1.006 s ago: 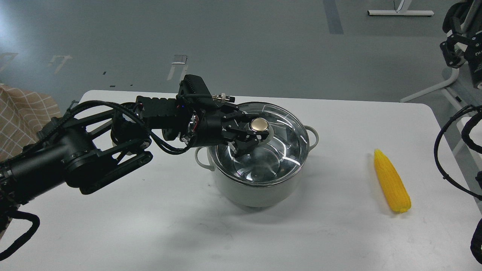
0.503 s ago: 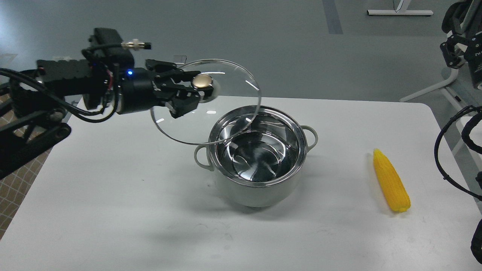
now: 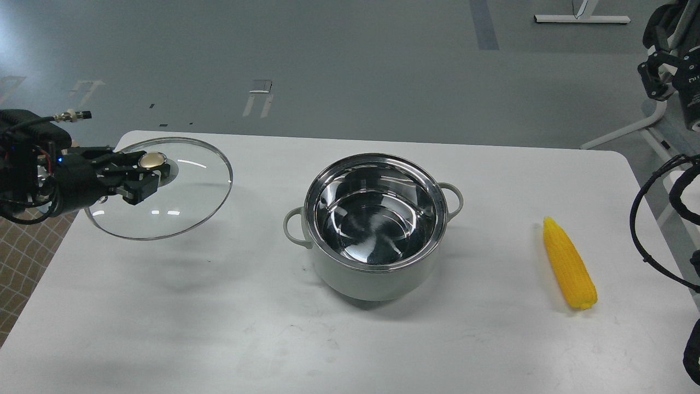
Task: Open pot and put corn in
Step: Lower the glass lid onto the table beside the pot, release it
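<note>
The pale grey-green pot (image 3: 377,276) stands uncovered at the table's middle, its shiny steel inside empty. My left gripper (image 3: 150,171) is shut on the gold knob (image 3: 152,160) of the clear glass lid (image 3: 180,210). It holds the lid tilted, above the table's far left part and well apart from the pot. The yellow corn (image 3: 569,264) lies on the table to the right of the pot, pointed end away from me. My right gripper is partly in view at top right.
The white table (image 3: 219,328) has its left edge under the lid and its right edge just past the corn. Black cables (image 3: 648,230) hang at the right edge. Part of my black right gripper shows at top right. A brown chequered cloth (image 3: 22,249) lies left of the table.
My left gripper lifted the lid off the pot by its knob and carried it left and then down, from over the pot to the table's left side. Pot and corn stayed put.
</note>
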### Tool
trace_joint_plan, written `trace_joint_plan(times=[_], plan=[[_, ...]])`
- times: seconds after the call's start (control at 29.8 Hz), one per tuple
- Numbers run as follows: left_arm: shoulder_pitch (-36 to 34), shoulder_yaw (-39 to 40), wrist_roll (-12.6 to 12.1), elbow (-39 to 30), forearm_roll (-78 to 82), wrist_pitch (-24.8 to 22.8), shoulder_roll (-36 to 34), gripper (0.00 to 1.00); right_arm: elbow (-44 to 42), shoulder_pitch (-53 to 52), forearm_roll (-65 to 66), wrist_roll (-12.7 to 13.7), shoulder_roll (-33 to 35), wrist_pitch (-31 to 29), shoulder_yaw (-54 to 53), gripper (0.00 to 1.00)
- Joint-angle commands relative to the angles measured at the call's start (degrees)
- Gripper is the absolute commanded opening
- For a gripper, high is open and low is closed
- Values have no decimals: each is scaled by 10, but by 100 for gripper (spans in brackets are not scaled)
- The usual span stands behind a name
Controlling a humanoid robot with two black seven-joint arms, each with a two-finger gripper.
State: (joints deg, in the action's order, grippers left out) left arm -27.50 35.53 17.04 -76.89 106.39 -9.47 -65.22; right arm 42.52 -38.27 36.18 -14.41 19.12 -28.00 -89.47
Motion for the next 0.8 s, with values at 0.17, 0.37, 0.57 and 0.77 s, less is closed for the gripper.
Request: trace_joint_plan(times=[0.17,0.37,0.57,0.77], plan=[[46,-13,0,91,-2,44,89,34,1,7,-1,0,-1,0,0,100],[54,-13,0,101,-3,53,97,34,1,7,-1,0,0,0,0,100],[56,-13,4,127,-3,60,110,34,0,9,-1,0,-2,0,1,100],[69,-13,5,132,-3,70,111,36,12,21,-1,1,-5,0,2,100]])
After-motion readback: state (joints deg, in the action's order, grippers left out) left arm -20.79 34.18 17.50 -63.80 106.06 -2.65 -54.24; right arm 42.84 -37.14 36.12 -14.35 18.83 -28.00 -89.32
